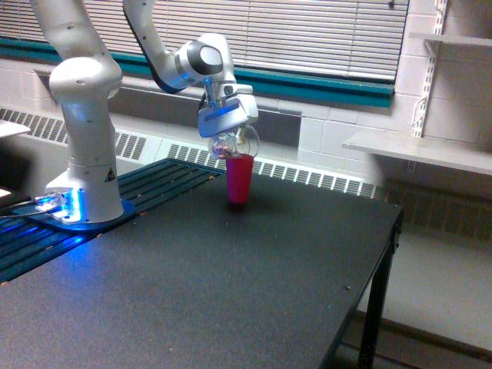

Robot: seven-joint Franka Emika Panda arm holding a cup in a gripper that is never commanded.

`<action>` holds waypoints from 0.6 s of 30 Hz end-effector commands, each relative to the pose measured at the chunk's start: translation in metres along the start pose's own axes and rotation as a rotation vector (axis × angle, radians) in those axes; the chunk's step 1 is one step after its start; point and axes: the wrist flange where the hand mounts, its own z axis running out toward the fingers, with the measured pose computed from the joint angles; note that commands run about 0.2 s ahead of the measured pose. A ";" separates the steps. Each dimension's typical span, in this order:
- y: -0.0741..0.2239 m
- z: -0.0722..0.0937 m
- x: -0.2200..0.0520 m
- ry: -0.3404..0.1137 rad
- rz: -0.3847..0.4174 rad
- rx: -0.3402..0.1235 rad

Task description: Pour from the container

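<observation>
Above the red cup (pixel 239 178) on the dark counter (pixel 231 292), my end effector (pixel 227 123) pinches the clear container (pixel 234 143), tilted, its rim seemingly just over the cup's mouth. Brownish pieces show inside. I judge pouring underway: I would tip slowly, keep the rim centred and avoid knocking the cup.

Arm: we see a white robot arm (pixel 84 115), its base on the table's far side at the exterior view's left.
Gripper (pixel 227 132): closed around the container.
Container (pixel 234 141): clear, rounded, tilted, brownish pieces inside, just above the red cup.
Red cup (pixel 239 178): upright on the table.
Table (pixel 231 292): dark, matte.
</observation>
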 end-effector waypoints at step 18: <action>-0.021 -0.015 -0.001 0.009 -0.080 -0.016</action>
